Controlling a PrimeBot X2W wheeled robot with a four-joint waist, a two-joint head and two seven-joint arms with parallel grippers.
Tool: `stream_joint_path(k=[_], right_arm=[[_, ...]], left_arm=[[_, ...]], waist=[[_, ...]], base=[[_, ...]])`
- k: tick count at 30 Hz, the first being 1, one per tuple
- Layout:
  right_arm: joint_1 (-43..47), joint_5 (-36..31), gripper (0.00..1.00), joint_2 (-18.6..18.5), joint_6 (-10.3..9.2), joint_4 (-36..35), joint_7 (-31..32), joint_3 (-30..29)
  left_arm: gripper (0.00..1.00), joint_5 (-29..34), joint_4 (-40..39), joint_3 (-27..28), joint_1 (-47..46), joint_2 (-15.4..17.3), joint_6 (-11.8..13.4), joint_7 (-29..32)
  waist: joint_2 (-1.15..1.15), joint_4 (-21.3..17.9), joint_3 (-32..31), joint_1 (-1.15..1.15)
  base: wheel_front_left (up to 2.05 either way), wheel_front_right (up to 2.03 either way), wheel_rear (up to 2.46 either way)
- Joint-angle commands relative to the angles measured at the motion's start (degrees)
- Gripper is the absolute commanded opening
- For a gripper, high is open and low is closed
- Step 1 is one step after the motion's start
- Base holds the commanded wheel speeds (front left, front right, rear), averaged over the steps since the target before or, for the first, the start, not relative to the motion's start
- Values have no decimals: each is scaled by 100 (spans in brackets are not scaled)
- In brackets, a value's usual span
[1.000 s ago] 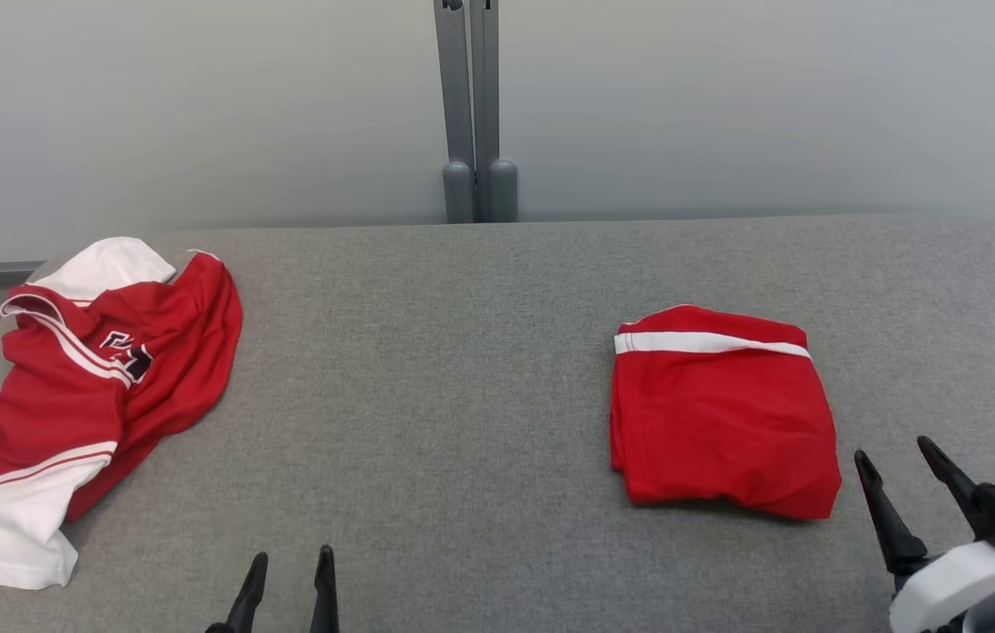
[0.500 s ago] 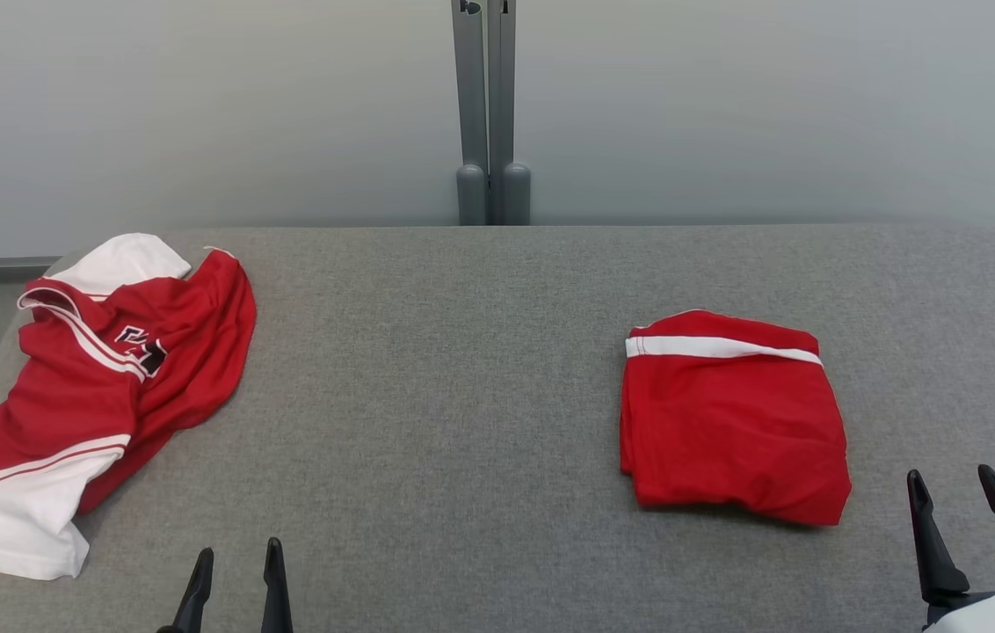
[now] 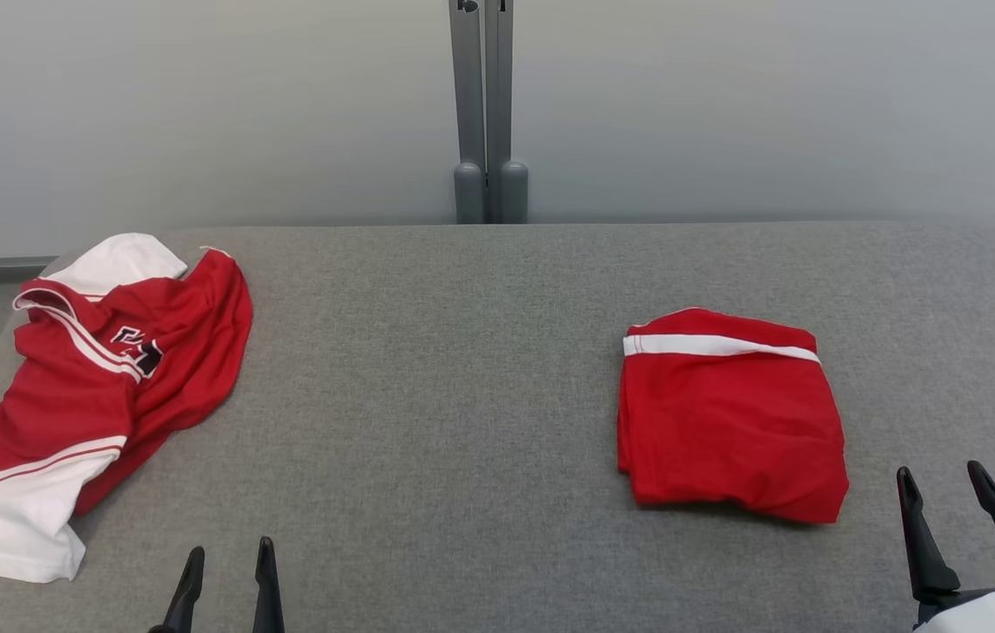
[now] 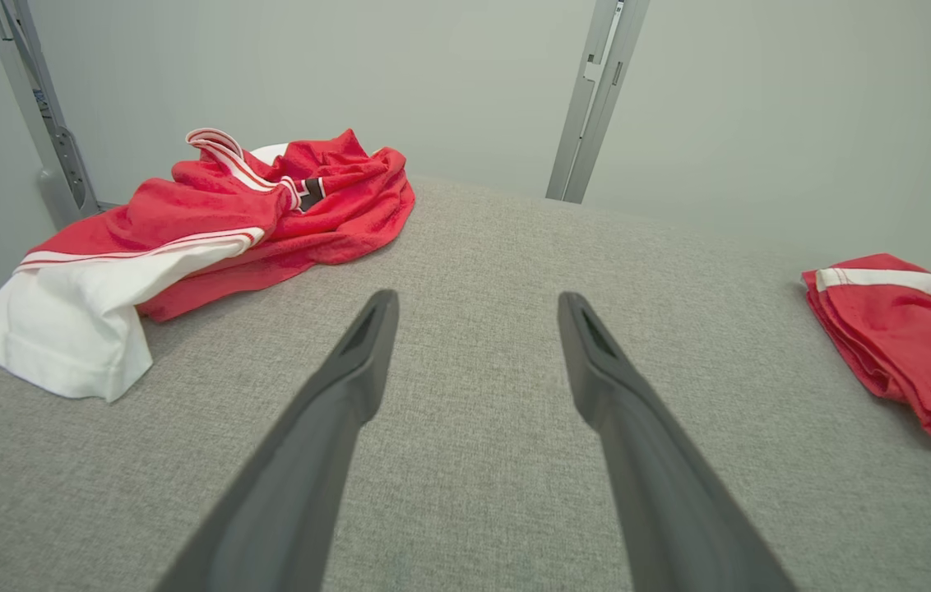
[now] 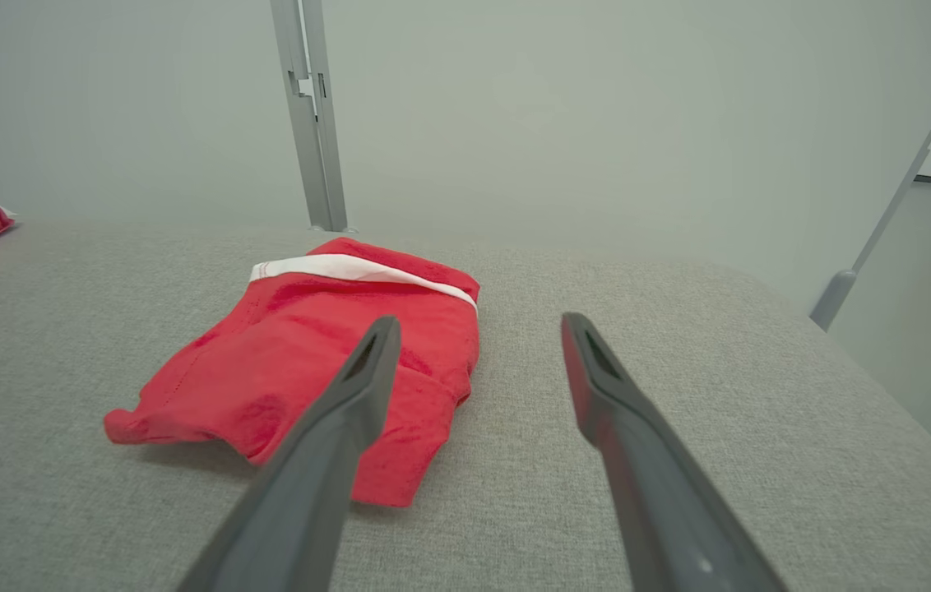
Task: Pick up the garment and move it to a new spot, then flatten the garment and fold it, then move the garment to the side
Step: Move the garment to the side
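Holds left gripper (image 3: 230,549) low at the near left, fingers parted, pointing up and slightly tilted; keeps right gripper (image 3: 940,472) at the near right, jaws spread wide, tips leaning left; shows pale wrist (image 3: 981,615) beneath.

No words or numbers can be read. The crumpled red and white cloth shirt (image 3: 102,369), at about nine o'clock on the grey table (image 3: 427,396), has a dark printed mark (image 3: 135,347) on its front. The mark is bunched into the folds, so its letters cannot be made out.
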Motion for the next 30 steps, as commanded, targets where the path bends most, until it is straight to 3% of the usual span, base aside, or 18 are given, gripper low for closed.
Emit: stream_joint_path(k=[1, 23, 28, 30], right_arm=[[-15, -7, 100, 32, -2, -28, -27, 0], [-66, 20, 100, 130, -2, 13, -28, 11], [-417, 550, 100, 235, -2, 279, -26, -5], [-781, 1086, 100, 186, -2, 604, 388, 152]], left_arm=[[100, 38, -12, 15, -47, 9, -45, -16], [100, 120, 79, 7, -136, 9, -153, -16], [100, 115, 52, -39, -173, 9, -138, -16], [100, 134, 47, -78, -221, 9, -156, -17]], waist=[[0, -39, 14, 0], [0, -212, 56, 0], [0, -209, 196, 0], [0, -199, 315, 0]], base=[[0, 0, 0], [0, 0, 0], [0, 0, 0], [0, 0, 0]])
